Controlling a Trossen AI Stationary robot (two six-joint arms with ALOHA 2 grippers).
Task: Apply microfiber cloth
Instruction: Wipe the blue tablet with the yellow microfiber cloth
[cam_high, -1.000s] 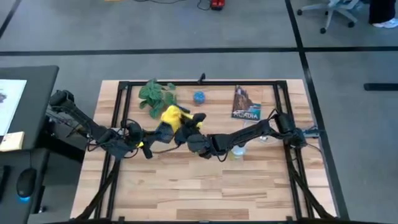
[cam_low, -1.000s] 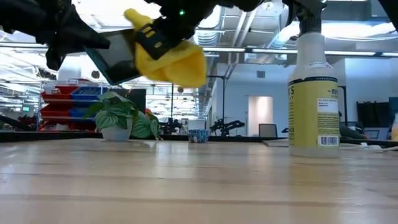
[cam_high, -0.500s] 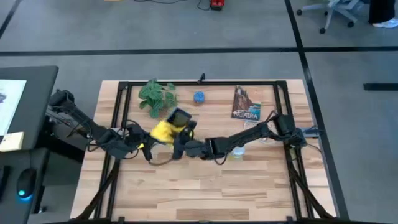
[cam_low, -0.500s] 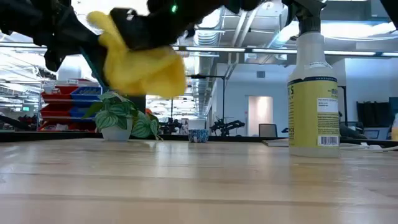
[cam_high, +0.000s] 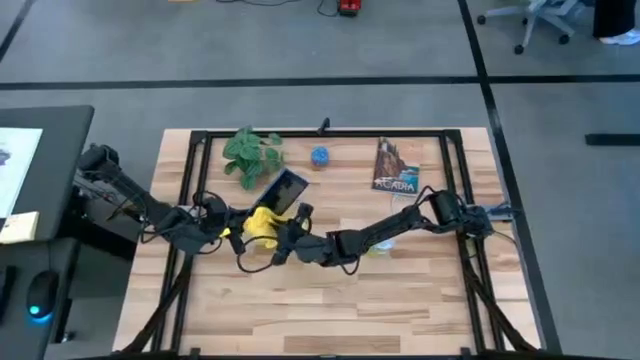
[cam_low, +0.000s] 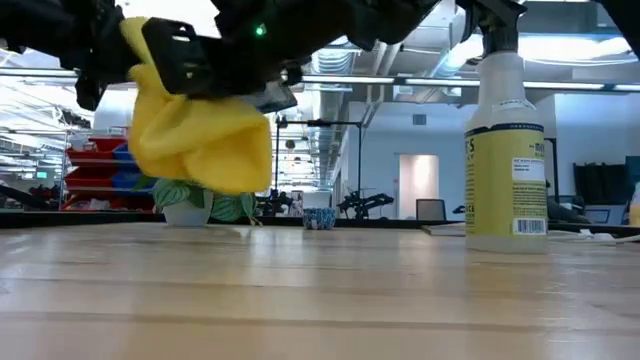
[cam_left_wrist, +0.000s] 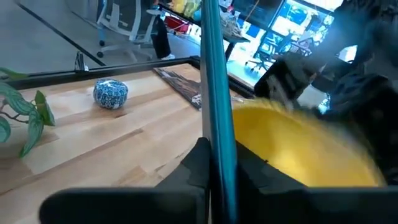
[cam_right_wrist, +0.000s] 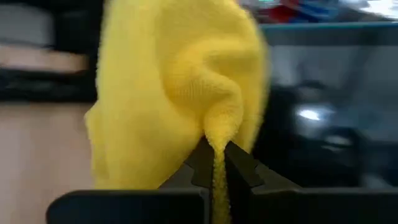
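The yellow microfiber cloth (cam_high: 262, 222) hangs bunched in my right gripper (cam_high: 283, 238), left of the table's middle and above the wood. In the low view the cloth (cam_low: 200, 135) hangs clear of the table. It lies against one face of a dark tablet (cam_high: 289, 188), which my left gripper (cam_high: 231, 229) holds slanted in the air. The left wrist view shows the tablet edge-on as a teal strip (cam_left_wrist: 217, 87), with the cloth (cam_left_wrist: 298, 155) beside it. My right gripper (cam_right_wrist: 215, 158) is shut on the cloth (cam_right_wrist: 174, 93). My left gripper pinches the tablet's near end (cam_left_wrist: 219, 163) between its two fingers, one finger on each flat face. The tablet reaches away from the fingers toward the table's far right and is lifted clear of the table. My right gripper pinches a bunched fold of the cloth (cam_right_wrist: 216, 140) between its two fingertips, several layers thick. It comes from the table's right side. The rest of the cloth billows beyond the fingers, slack, against the tablet.
A yellow spray bottle (cam_low: 505, 150) stands right of the middle, under the right arm (cam_high: 385, 232). Along the far edge are a potted plant (cam_high: 250, 152), a small blue patterned ball (cam_high: 319, 156) and a book (cam_high: 397, 165). The near half of the table shows bare wood.
My right gripper has carried the cloth along the tablet toward the table's left and near edges, closer to my left gripper, and a little lower. The tablet's far end, covered by the cloth before, now shows bare. The tablet has stayed in place.
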